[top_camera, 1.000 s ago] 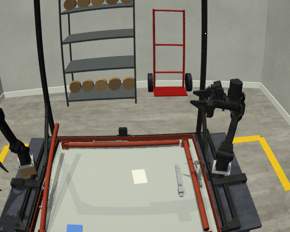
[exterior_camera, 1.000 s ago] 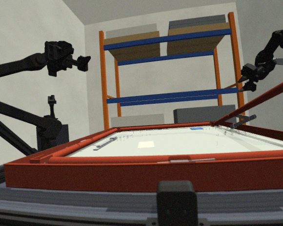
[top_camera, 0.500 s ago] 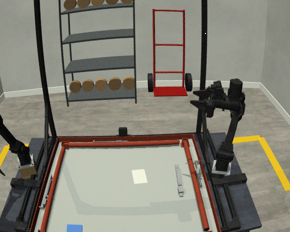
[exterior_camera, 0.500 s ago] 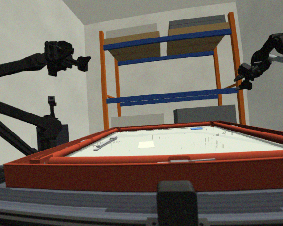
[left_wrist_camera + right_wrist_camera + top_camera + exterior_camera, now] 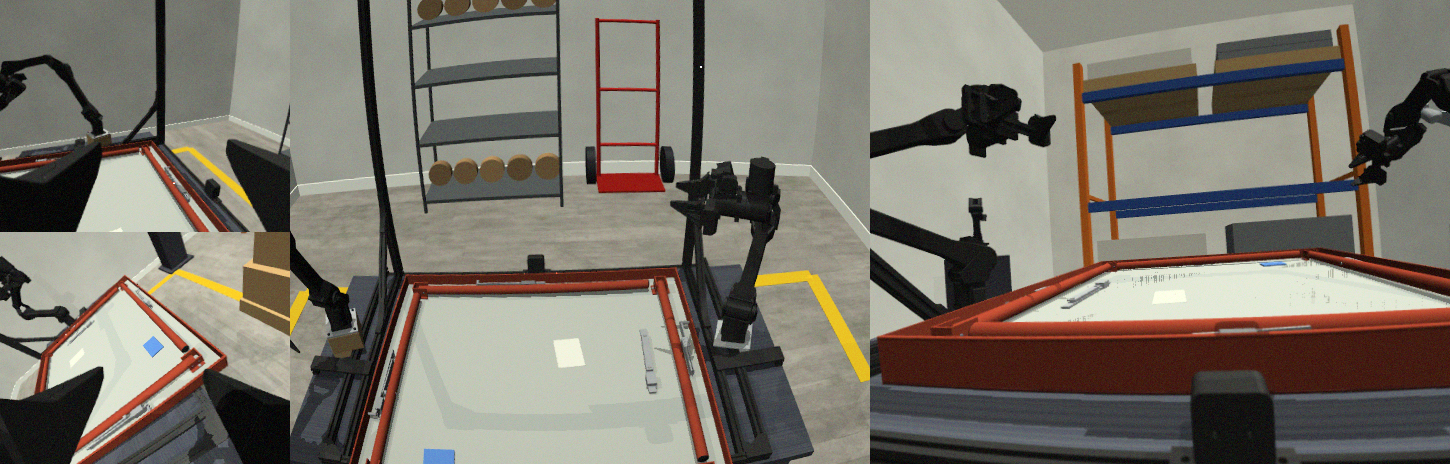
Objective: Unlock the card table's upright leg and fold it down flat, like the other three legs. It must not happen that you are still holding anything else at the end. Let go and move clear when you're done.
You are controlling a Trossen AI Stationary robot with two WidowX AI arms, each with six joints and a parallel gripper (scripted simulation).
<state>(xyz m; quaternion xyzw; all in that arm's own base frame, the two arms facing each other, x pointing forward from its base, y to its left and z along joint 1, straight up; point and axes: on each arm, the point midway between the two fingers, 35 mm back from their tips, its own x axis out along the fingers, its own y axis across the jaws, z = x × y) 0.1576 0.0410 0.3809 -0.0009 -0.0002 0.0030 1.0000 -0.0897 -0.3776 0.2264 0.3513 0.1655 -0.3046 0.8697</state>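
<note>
The card table [image 5: 540,370] lies upside down, a grey panel in a red frame. The leg [image 5: 395,360] along its left edge lies flat inside the frame, like the other red legs [image 5: 682,365]. It also shows in the right wrist view [image 5: 145,399], in the exterior view [image 5: 1395,272] and in the left wrist view [image 5: 60,159]. My left gripper [image 5: 682,195] is open and empty, high above the table's far right corner; it also shows in the exterior view [image 5: 1040,130]. My right gripper [image 5: 1362,172] is open and empty, raised above the folded leg's side.
Grey lock braces [image 5: 649,357] lie flat beside the legs. A white patch [image 5: 569,352] and a blue patch [image 5: 439,456] mark the panel. Black gantry posts [image 5: 697,130] stand at the far corners. A shelf rack [image 5: 490,100] and a red hand truck [image 5: 629,105] stand behind.
</note>
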